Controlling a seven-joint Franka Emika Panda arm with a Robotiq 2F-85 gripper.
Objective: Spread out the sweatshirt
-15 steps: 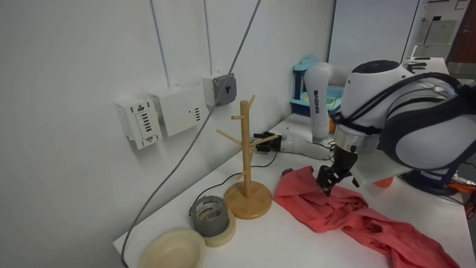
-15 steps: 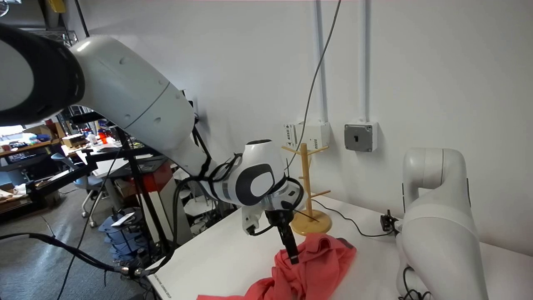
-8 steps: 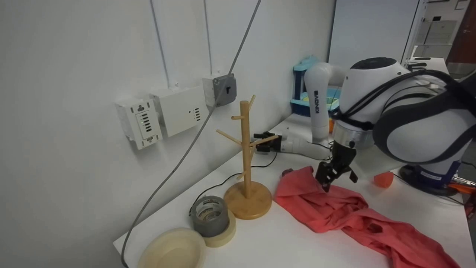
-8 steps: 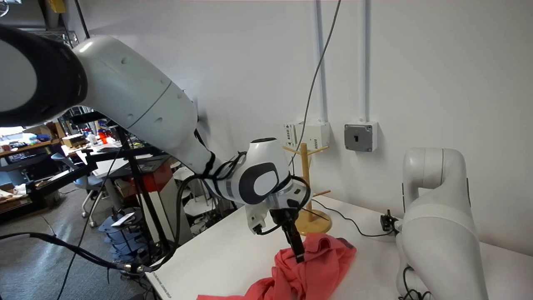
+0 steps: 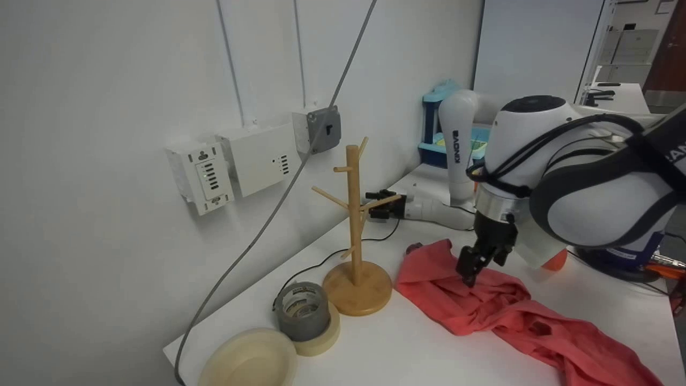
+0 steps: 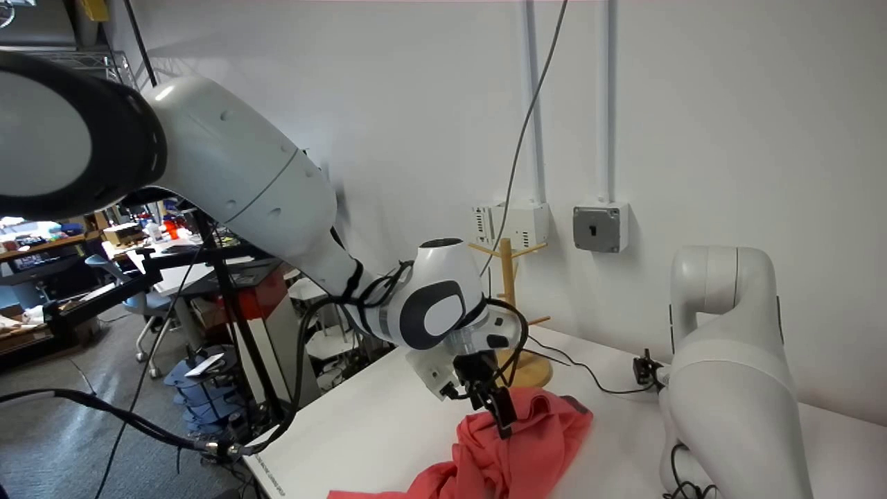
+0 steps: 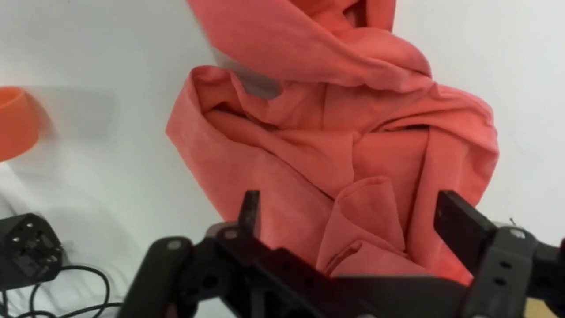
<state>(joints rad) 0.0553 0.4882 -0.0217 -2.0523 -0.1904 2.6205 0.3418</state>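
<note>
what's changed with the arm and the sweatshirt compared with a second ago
In an exterior view, the gripper has shifted slightly right and turned a little. Nothing was taken hold of or let go. The sweatshirt stayed bunched up where it was, and the peg stand stayed put.

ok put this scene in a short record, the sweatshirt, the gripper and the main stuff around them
sweatshirt: coral red, bunched and twisted, not yet spread out
gripper: open over the sweatshirt; contact cannot be told
peg stand: wooden, upright, beside the sweatshirt
gray tape: stacked on a tan roll, beside the peg stand
dish: beside the tan roll
orange object: on the table, apart from the sweatshirt
second arm: marked KINOVA
</note>
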